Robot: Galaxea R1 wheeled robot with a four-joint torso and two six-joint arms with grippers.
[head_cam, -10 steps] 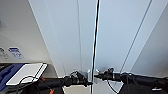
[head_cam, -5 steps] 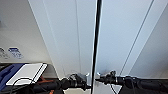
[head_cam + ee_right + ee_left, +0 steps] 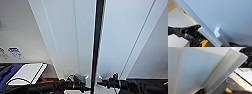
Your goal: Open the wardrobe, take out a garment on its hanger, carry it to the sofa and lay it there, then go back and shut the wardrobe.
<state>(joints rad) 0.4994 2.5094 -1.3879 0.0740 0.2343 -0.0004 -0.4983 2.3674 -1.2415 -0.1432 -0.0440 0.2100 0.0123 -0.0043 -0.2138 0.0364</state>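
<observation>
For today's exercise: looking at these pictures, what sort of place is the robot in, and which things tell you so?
Probably an indoor furnished room, seen close up against a white wardrobe: two tall panelled doors with a dark gap between them, small white handles, and a plain pale wall beside it.

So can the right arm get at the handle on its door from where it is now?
Probably yes. The right gripper sits right by the small white handle of the wardrobe, at the dark gap between the doors, with nothing between them.

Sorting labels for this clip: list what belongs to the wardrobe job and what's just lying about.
Job: tall white panelled wardrobe, doors parted by a dark gap; small white door handle; left gripper; right gripper.
Lying about: flat white board; orange item.
</observation>
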